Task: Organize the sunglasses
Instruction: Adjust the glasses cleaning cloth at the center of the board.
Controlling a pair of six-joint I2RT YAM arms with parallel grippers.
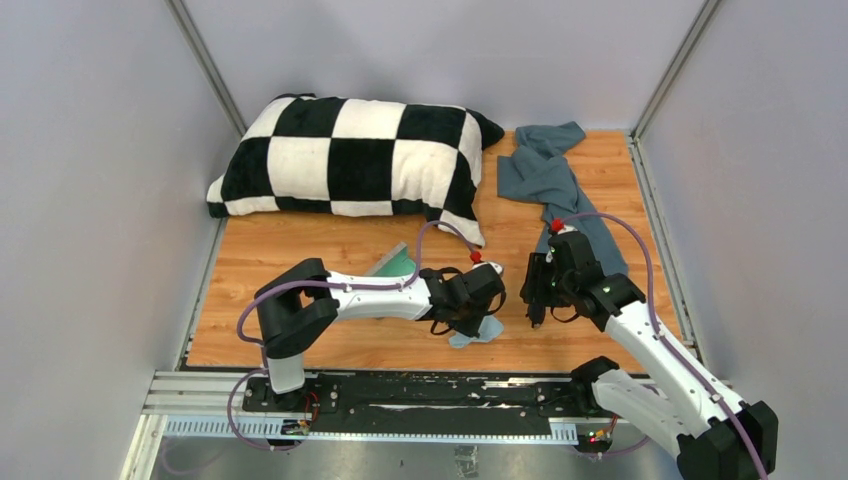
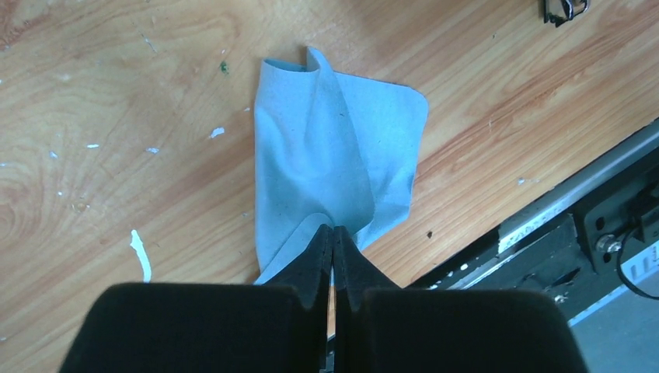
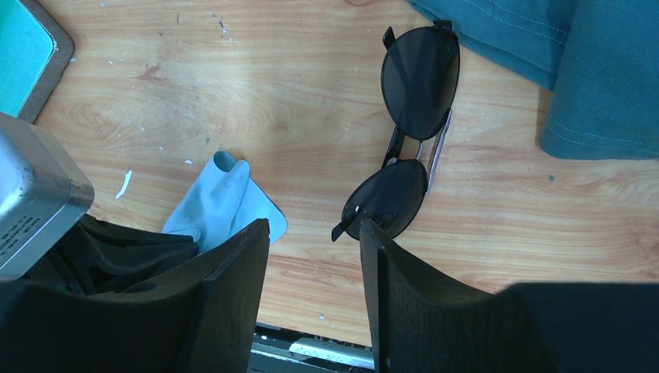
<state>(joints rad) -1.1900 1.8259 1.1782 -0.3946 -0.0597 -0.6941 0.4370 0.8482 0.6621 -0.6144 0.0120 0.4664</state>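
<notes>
The left claw is clenched on the near edge of the light-blue cloth, which spreads ahead of its tips. The right claw is released, with the sunglasses lying on the table just ahead of one fingertip.

Bare table separates light-blue cloth from sunglasses.

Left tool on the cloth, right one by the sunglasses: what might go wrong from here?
The left tool pinches only an edge of the cloth, which may slip out when lifted. The right tool stands open with the sunglasses outside its gap, its fingers well above the lenses: closing now would just miss them. Both tools sit close together, so they might bump.
</notes>
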